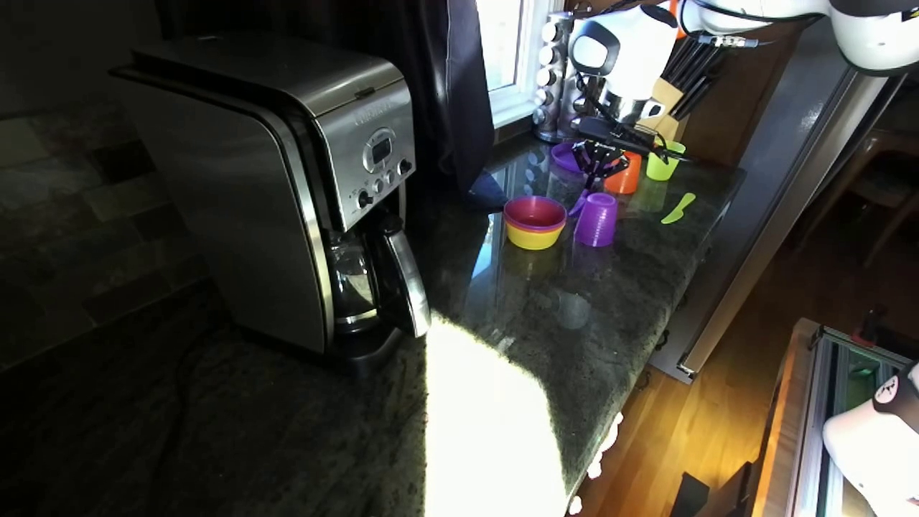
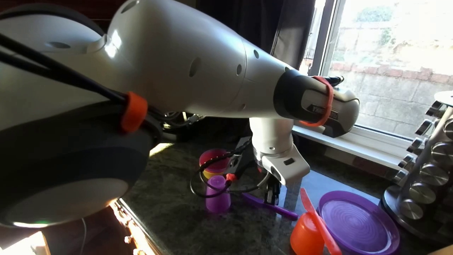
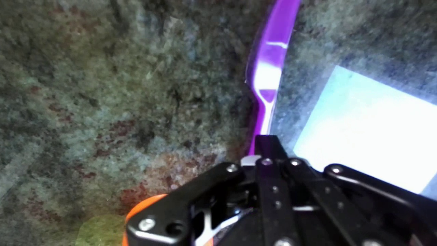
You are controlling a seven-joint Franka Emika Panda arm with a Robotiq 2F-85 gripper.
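Note:
A purple knife [image 3: 273,58] lies on the dark stone counter, its blade pointing away from my gripper [image 3: 268,141] in the wrist view. The jaws are shut with no gap between them. Behind and to the left of the fingertips, the knife's handle runs on until the gripper hides it. Whether the tips touch the handle I cannot tell. In both exterior views the gripper [image 2: 271,200] points down over the purple knife [image 2: 286,213]. A purple cup [image 2: 218,198] stands upside down near the blade end, and an upturned orange cup [image 2: 306,239] is near the handle end.
An orange knife [image 2: 320,225] rests across the orange cup, beside a purple plate [image 2: 361,223] and a spice rack [image 2: 421,177]. Stacked bowls [image 1: 535,222], a green cup [image 1: 664,161], a green knife [image 1: 678,208] and a coffee maker [image 1: 251,179] share the counter. Window glare [image 3: 368,133] shines right.

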